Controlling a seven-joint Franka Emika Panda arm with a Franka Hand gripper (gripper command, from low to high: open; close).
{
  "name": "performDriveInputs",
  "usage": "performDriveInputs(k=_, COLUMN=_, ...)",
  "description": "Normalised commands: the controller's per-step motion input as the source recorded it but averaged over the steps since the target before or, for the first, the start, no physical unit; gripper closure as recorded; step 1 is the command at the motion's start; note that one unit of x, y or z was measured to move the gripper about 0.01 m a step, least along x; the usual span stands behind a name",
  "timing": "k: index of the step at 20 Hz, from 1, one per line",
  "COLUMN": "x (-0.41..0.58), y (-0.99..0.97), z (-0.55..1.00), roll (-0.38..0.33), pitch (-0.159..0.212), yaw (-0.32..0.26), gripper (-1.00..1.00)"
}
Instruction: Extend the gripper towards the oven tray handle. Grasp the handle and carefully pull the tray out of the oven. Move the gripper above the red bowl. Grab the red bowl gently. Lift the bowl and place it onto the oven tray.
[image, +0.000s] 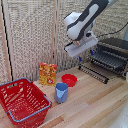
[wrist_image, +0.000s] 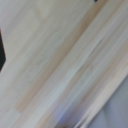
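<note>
In the exterior view the white arm comes down from the upper right, and its claw (image: 80, 58) hangs in the air, above the wooden surface (image: 95, 102) and touching nothing. The fingers are small and blurred here, but the claw is released; nothing seems to be between them.

The red bowl (image: 69, 79) sits on the surface, lower than the claw and a little toward the exterior view's left of it. The bowl and the claw are apart, with free air between them. The bowl stands upright and looks empty.

The oven (image: 113, 55) stands at the exterior view's right, with its door open. The tray (image: 93, 72) sticks out from the oven mouth toward the exterior view's left, low over the surface. Its near end lies just beside the claw, a bit lower and to the right. The bowl is near the tray's end but not on it.

A blue cup (image: 61, 92) stands in front of the bowl, close to it. A yellow-red box (image: 48, 74) stands upright to the left of the bowl. A big red basket (image: 22, 101) with blue rim is at the lower left corner.

The wrist view shows only blurred pale wood planks running diagonally; no task thing is recognizable there.
</note>
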Motion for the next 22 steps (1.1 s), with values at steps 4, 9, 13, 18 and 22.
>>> performDriveInputs(k=4, x=0.000, y=0.16, z=-0.28, roll=0.261, pitch=-0.207, yaw=-0.149, gripper=-1.00)
performDriveInputs(k=9, x=0.000, y=-0.01, z=-0.43, roll=0.243, pitch=-0.137, yaw=-0.120, gripper=-1.00)
performDriveInputs(k=13, x=0.000, y=-0.05, z=-0.47, roll=0.193, pitch=-0.074, yaw=-0.085, gripper=-1.00)
performDriveInputs(k=18, x=0.000, y=-0.03, z=-0.51, roll=0.158, pitch=-0.053, yaw=-0.033, gripper=-1.00)
performDriveInputs(k=22, x=-0.006, y=-0.14, z=-0.53, roll=0.060, pitch=-0.008, yaw=0.010, gripper=-1.00)
